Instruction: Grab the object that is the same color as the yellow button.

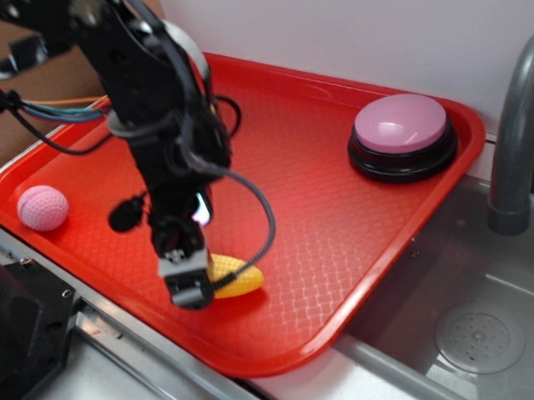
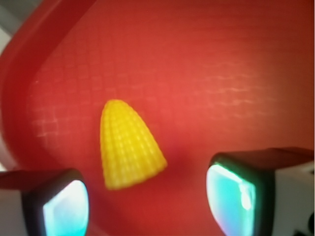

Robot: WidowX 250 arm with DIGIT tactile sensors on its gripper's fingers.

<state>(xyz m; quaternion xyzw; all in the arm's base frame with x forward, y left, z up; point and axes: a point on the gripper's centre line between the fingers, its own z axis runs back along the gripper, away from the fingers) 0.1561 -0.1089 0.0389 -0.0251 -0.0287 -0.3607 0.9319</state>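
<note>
Wrist view alone shows the gripper (image 2: 147, 196) jaws wide, the corn (image 2: 129, 146) between them. The tray (image 1: 344, 277) also holds a pink button (image 1: 402, 137) at 2 o'clock and a ball (image 1: 43, 207) at 9.

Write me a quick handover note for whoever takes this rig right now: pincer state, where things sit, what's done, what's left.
Pincer: open, low over the red tray, holding nothing.
Yellow corn: lying on the tray near its front edge, between the two pads, untouched as far as the wrist view shows.
Yellow button: not visible in either view; only the pink button at the tray's far right and the pink ball at its left.
Done: lined up over the corn.
Left: descend, close, lift.
</note>
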